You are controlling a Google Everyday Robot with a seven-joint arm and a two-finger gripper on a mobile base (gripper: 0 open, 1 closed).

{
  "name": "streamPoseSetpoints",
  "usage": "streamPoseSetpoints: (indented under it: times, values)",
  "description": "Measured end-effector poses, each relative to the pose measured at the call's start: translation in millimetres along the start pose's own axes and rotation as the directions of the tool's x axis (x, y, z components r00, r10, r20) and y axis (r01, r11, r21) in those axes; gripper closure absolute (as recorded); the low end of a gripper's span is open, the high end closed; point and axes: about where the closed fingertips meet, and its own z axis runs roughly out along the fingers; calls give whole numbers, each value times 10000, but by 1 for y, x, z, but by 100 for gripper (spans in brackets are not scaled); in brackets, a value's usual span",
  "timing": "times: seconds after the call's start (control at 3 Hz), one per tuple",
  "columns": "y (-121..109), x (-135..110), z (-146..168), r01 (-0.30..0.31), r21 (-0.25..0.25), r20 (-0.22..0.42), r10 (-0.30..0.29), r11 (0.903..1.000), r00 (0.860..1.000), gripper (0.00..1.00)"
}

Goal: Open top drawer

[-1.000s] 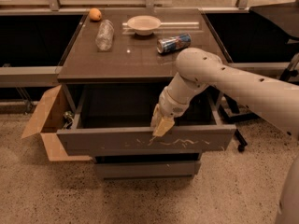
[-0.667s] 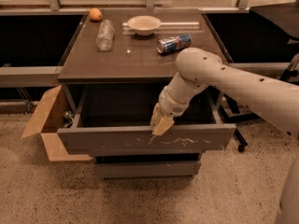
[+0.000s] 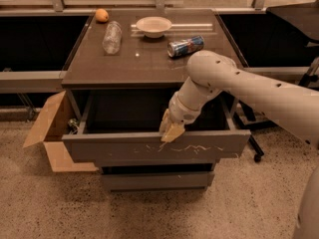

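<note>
1. As I read it, the job is mostly done. The top drawer (image 3: 114, 151) stands pulled well out from under the worktop (image 3: 149, 66), its scratched front well forward of the lower drawers (image 3: 157, 180), and its cavity is open to view from above.
2. My tool (image 3: 172, 128) sits at the top edge of that front, just right of centre, touching or hooked over the lip. I cannot tell whether it is clenched on the edge or released.
3. What I judge is left is a little more travel if full extension is wanted, then backing the arm (image 3: 259, 91) clear. I cannot see how much slide remains.
4. The inside of the top drawer is dark; I cannot make out its floor or whether it holds anything. The arm also covers its right rear corner.
5. The exact contact between tool and lip is hidden behind the tool's own body.
6. The arm runs off the right edge, so the base is out of view.
7. On the worktop sit an orange (image 3: 101, 15), a bottle (image 3: 112, 36), a bowl (image 3: 153, 26) and a can (image 3: 185, 46), all well apart from the tool. A cardboard box (image 3: 50, 128) stands at the left, just beside the drawer's corner.
</note>
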Motion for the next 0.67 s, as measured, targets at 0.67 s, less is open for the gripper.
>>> streamPoseSetpoints:
  times: [0.67]
  values:
    - [13, -5, 8, 323, -157, -147, -326, 9994, 9994, 0]
